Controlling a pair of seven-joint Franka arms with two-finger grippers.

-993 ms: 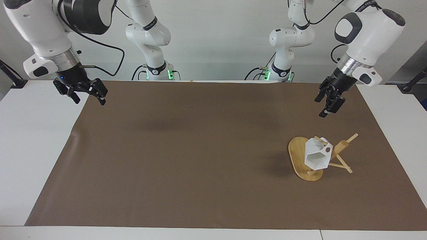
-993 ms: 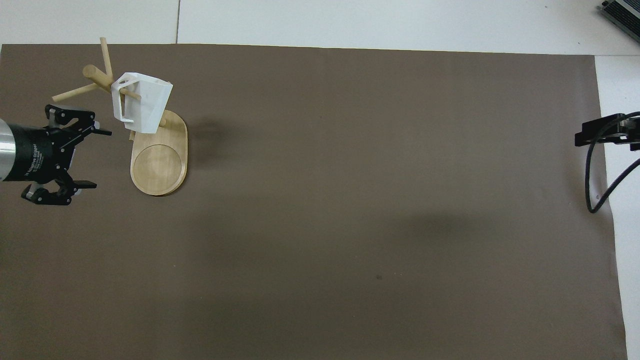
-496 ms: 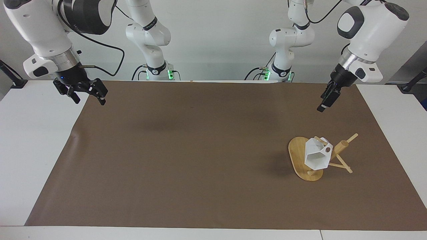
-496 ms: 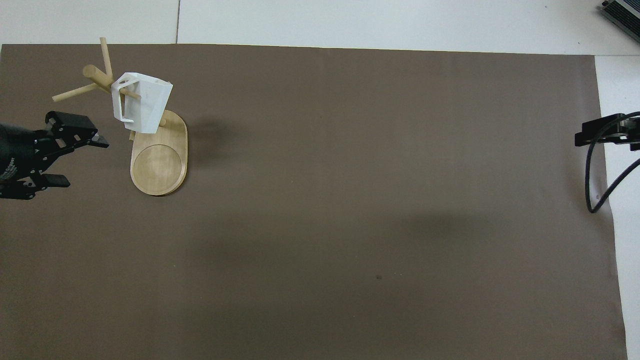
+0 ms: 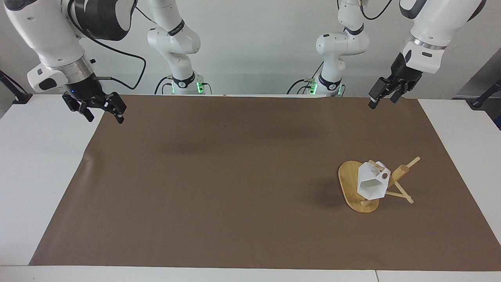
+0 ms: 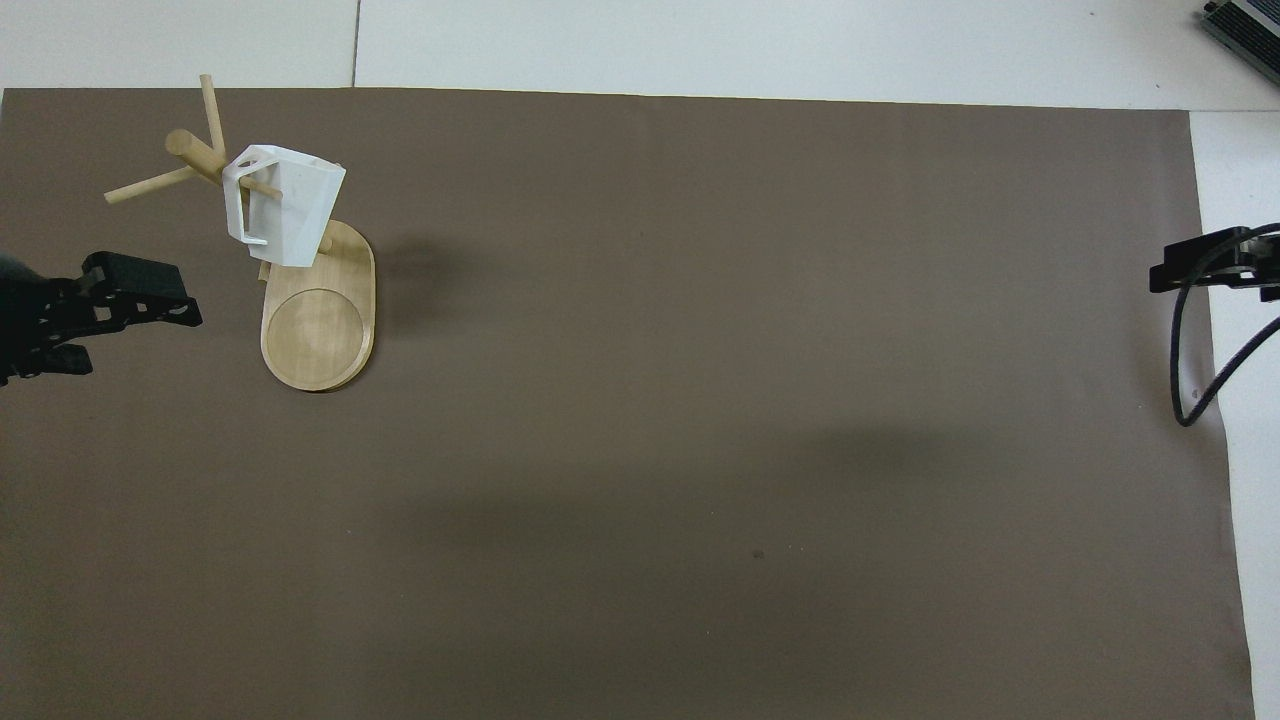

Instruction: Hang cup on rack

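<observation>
Now left pincer [image 5: 384,95] has risen from rack [image 5: 358,187].

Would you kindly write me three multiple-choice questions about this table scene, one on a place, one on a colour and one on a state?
1. Where does the rack stand?
A. toward the left arm's end of the table
B. toward the right arm's end
C. at the middle of the table

2. What colour is the cup?
A. blue
B. white
C. black

3. What state is the cup in?
A. lying flat on the brown mat
B. held in the left gripper
C. hanging by its handle on a peg of the rack

Key: 1 A, the oval base sits at the end where the left arm comes in. 2 B, its faceted sides show plain white. 3 C, a peg passes through the handle in the overhead view, and both the left gripper and the right gripper hang apart from it, holding nothing.
</observation>
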